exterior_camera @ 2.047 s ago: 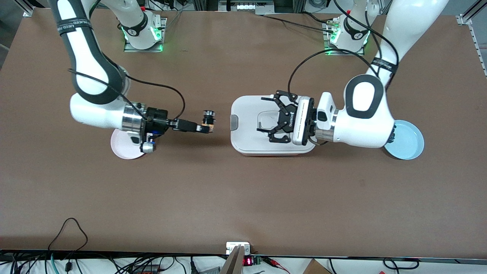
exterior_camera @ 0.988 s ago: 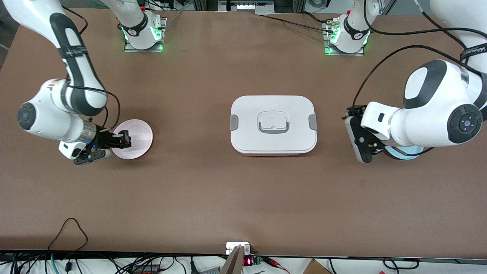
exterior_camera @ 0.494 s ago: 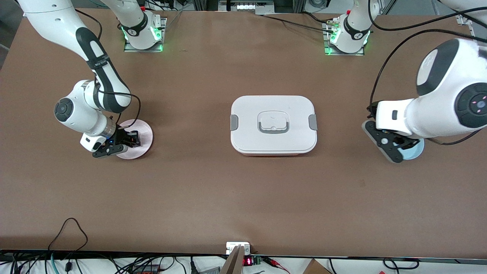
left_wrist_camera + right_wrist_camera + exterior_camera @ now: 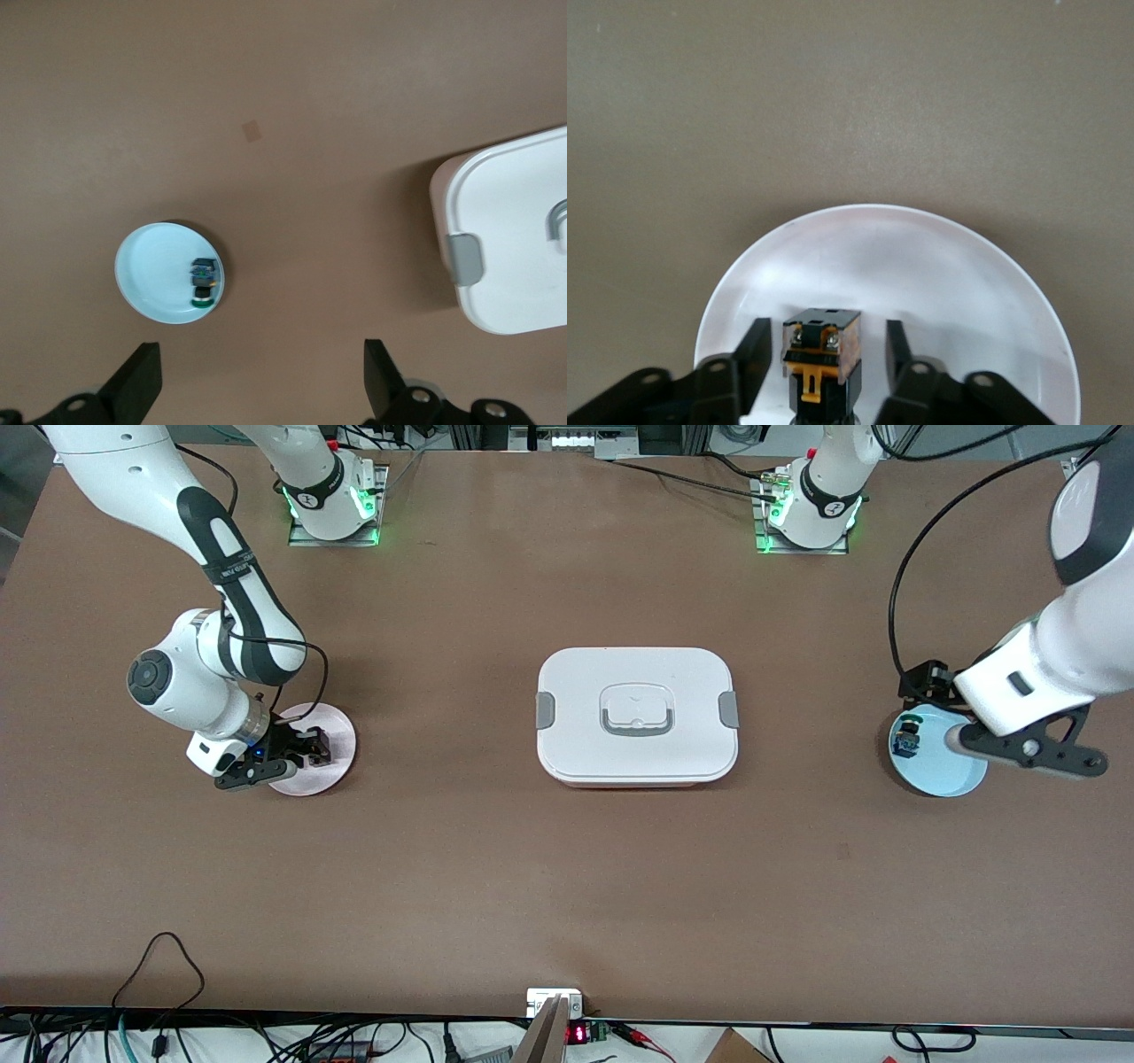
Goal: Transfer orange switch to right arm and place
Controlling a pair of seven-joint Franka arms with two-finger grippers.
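The right hand point(image 4: 306, 755) has just spread and let go, leaving the orange switch point(image 4: 821, 361) on the pink plate point(image 4: 341, 735), so placement looks done; the left hand point(image 4: 257, 381), spread, has withdrawn above the blue plate point(image 4: 939, 779).

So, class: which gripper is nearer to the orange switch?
Right. The right gripper straddles the orange switch on the pink plate, fingers apart. The left gripper is over the blue plate.

Layout around the white rectangular lidded plastic container point(image 4: 636, 714), which sat mid-table.

Toward the right arm's end from it lay the round pink plate point(image 4: 332, 735), the small black orange-marked switch point(image 4: 822, 354) on it. Toward the left arm's end lay the round pale-blue plate point(image 4: 939, 775), holding the small blue-green-capped switch point(image 4: 906, 735).
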